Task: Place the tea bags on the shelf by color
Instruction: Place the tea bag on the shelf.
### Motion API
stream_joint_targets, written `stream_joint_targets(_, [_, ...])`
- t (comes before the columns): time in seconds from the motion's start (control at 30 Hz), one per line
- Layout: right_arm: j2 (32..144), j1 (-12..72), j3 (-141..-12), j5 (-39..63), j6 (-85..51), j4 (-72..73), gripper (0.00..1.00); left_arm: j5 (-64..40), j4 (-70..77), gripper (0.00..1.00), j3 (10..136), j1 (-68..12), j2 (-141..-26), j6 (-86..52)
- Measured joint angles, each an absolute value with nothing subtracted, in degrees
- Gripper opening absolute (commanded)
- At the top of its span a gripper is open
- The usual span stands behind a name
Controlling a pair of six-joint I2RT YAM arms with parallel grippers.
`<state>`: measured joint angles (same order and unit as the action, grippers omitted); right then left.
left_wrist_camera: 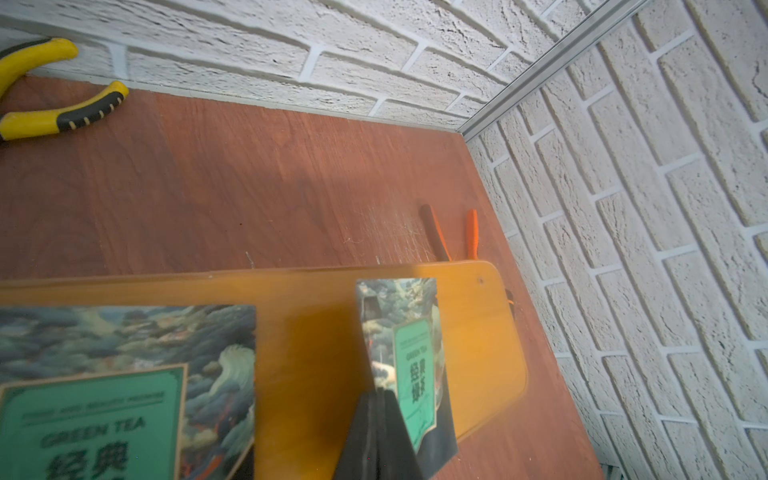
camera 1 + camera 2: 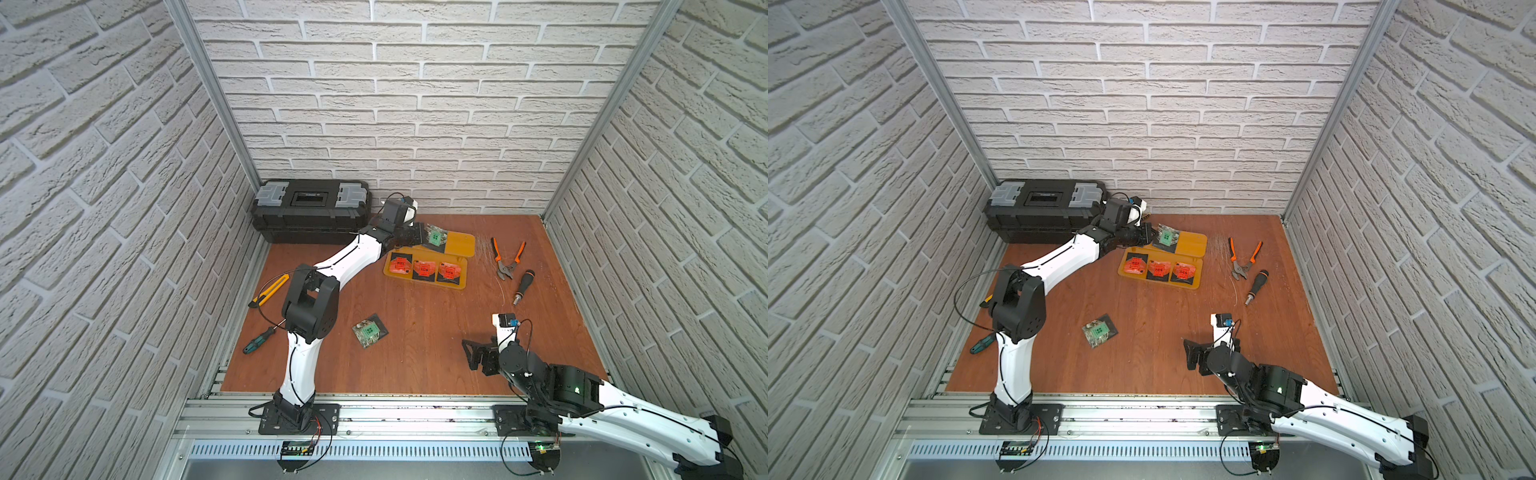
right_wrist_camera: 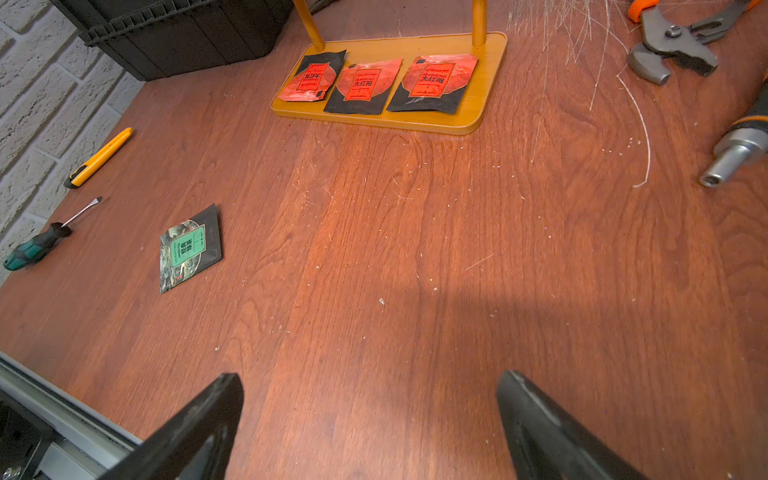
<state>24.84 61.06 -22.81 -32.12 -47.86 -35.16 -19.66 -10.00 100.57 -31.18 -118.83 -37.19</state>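
Green-labelled tea bags, flat square black-backed sachets, are in three places: one bag (image 1: 409, 361) is clamped between the closed fingers of the left gripper (image 1: 377, 411) over the upper plate of the translucent yellow-orange two-tier plastic shelf (image 2: 461, 245) at mid-frame, a second bag (image 1: 104, 395) lies flat on that plate, and a third bag (image 2: 369, 331) lies on the brown wooden table (image 2: 415, 365), below centre in both top views. Three red-orange-labelled tea bags (image 3: 363, 83) line the lower plate. The right gripper (image 3: 370, 378), lower right, hovers with jaws spread wide, empty.
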Motion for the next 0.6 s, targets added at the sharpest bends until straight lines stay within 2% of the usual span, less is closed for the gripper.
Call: stream_joint_targets(0.6, [24.84,61.06,-22.7,-32.16,-48.25,-35.24,1.0,-20.75,-11.07,0.0,101.21,-29.61,-120.16,-37.08])
